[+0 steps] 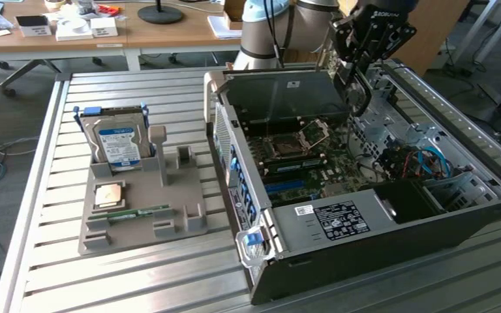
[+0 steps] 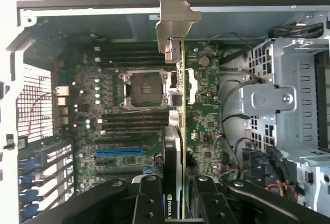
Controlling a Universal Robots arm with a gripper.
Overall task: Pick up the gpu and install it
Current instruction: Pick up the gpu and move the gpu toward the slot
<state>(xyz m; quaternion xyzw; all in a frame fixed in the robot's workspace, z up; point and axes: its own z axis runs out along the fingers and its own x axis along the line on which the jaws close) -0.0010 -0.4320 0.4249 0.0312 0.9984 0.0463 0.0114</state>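
Slatted metal table (image 1: 128, 274): over the open computer case (image 1: 381, 241) the gripper (image 2: 178, 203) clamps the gpu (image 2: 172, 25) (picked up, seemingly not yet seated in the motherboard (image 2: 206, 126)).

A slatted metal table (image 1: 128, 280) carries two things. An open computer case (image 1: 390, 254) lies on its side directly beneath the gripper (image 1: 348, 77). A grey parts tray (image 1: 185, 195) rests flat on the slats, well apart from the gripper, beside the case on the exterior view's left.

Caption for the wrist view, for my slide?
The gripper holds the gpu edge-on over the motherboard inside the open case.
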